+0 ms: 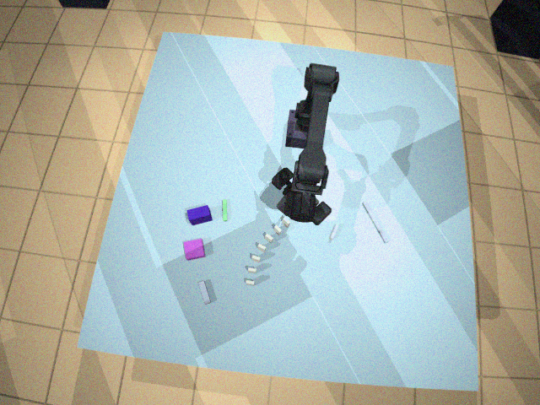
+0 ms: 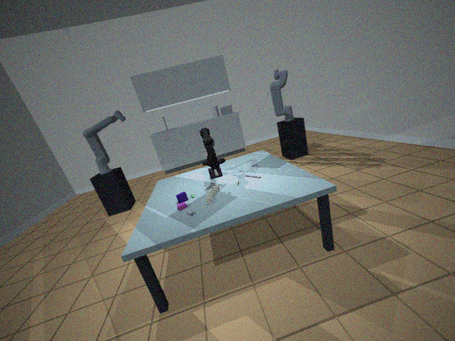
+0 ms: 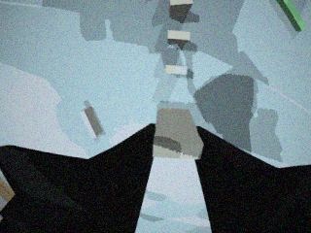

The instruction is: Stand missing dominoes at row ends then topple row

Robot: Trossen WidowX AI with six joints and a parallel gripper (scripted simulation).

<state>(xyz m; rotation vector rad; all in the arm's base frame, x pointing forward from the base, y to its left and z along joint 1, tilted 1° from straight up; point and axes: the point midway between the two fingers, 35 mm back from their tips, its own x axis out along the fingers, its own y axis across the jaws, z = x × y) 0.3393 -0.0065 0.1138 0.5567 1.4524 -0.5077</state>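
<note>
My gripper (image 3: 174, 131) is shut on a domino (image 3: 179, 138), which looks grey-brown in shadow in the wrist view. It is held above the table, near the arm-side end of the row. Several cream dominoes stand in a curved row; its near-end domino (image 1: 285, 223) (image 3: 176, 70) is just ahead of the fingers in the wrist view, and its far-end domino (image 1: 249, 282) is toward the lower left in the top view. Another loose domino (image 1: 333, 232) (image 2: 237, 182) (image 3: 92, 122) lies apart from the row. The arm hides the fingertips in the top view.
A blue block (image 1: 199, 214) (image 2: 181, 197), a magenta block (image 1: 194, 249) (image 2: 181, 205), a green bar (image 1: 224, 210) (image 3: 291, 14) and a grey bar (image 1: 204, 292) are left of the row. A long thin bar (image 1: 374, 222) (image 2: 253, 176) lies right of the loose domino.
</note>
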